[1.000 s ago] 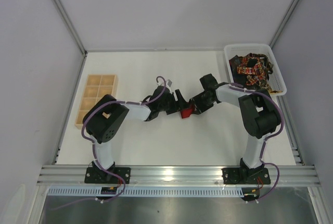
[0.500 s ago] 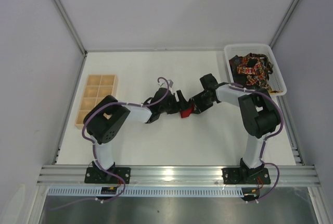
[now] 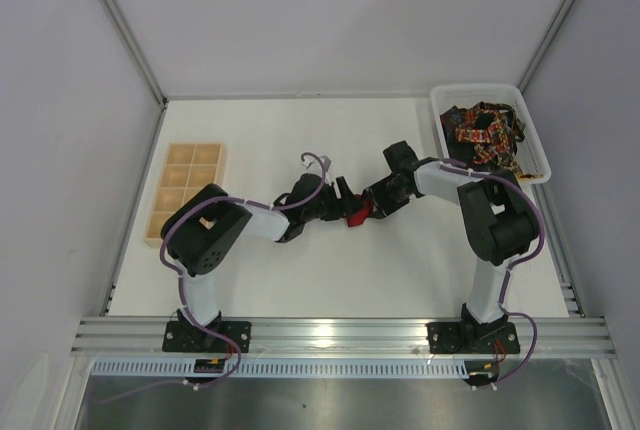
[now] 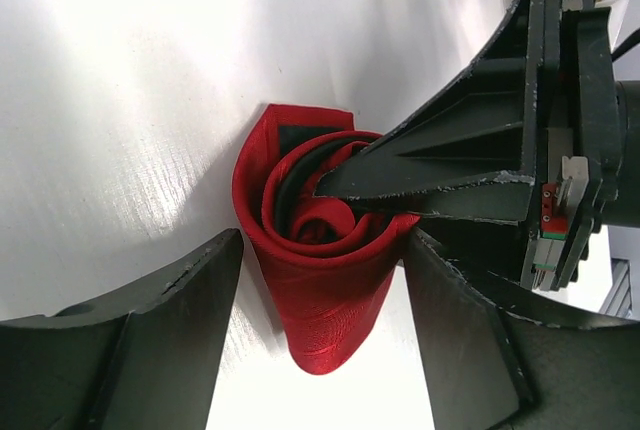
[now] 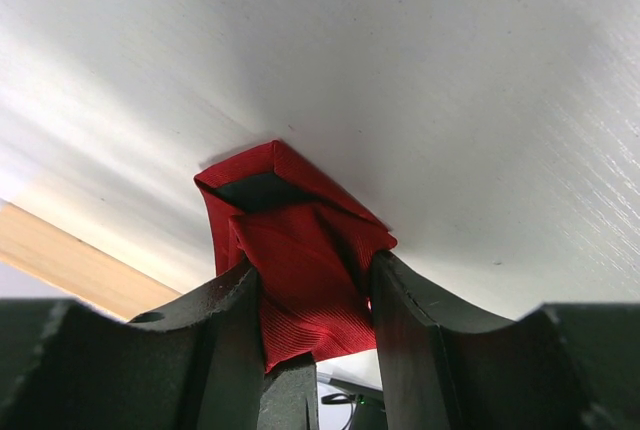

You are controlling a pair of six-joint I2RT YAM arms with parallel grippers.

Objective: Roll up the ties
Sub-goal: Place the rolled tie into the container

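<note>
- Bases of the left arm (image 3: 205, 240) and the right arm (image 3: 495, 225) sit at the near edge of the white bench (image 3: 300, 135); both arms reach in toward its middle.
- At the middle of the bench lies the bright red fabric necktie (image 4: 325, 300), wound into a loose spiral roll with its dark lining showing inside the turns.
- The left tool (image 4: 325, 240) is spread, with one black finger on each side of the roll. Whether either finger touches the cloth cannot be told.
- The right tool (image 5: 310, 325) comes at the roll from the opposite side and pinches it. In the right wrist view the red cloth is squeezed between the two fingers, and in the left wrist view one finger runs into the heart of the spiral.
- A light wooden tray of square compartments (image 3: 187, 190) lies along the left edge, well apart from the tools.
- A white plastic basket (image 3: 536, 145) stands in the far right corner, holding a heap of dark neckties patterned in red, orange and yellow (image 3: 482, 135).
</note>
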